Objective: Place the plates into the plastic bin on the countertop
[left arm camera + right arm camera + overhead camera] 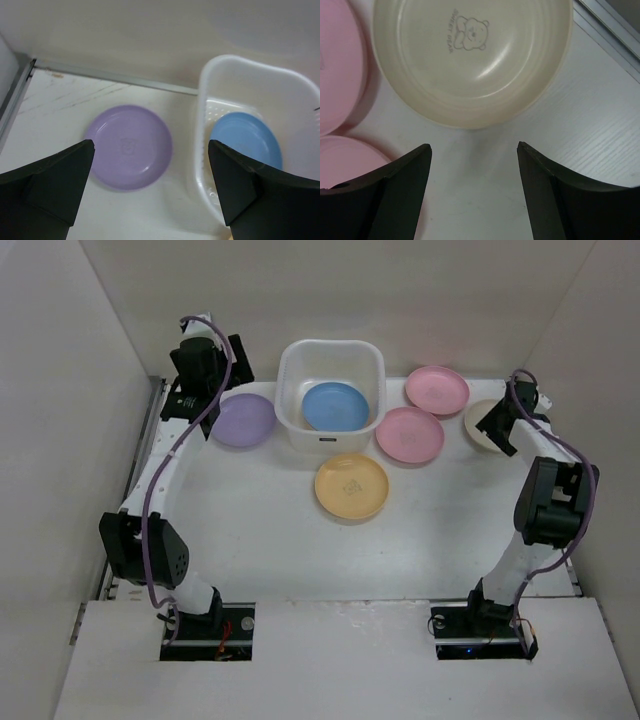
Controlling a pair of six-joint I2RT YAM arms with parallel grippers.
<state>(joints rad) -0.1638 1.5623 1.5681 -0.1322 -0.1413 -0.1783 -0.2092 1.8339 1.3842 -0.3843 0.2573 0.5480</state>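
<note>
- Left gripper (150, 146): jaws apart, empty; purple plate (129, 150) ahead, bin (240, 62) holding blue plate (245, 141) to its right.
- Right gripper (473, 147): jaws apart, poised before cream plate (470, 55); next move is probably to pinch its near rim.

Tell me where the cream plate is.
In the top view the cream plate lies on the countertop at the right, beside the far pink plate and the near pink plate, under the open right gripper.
</note>
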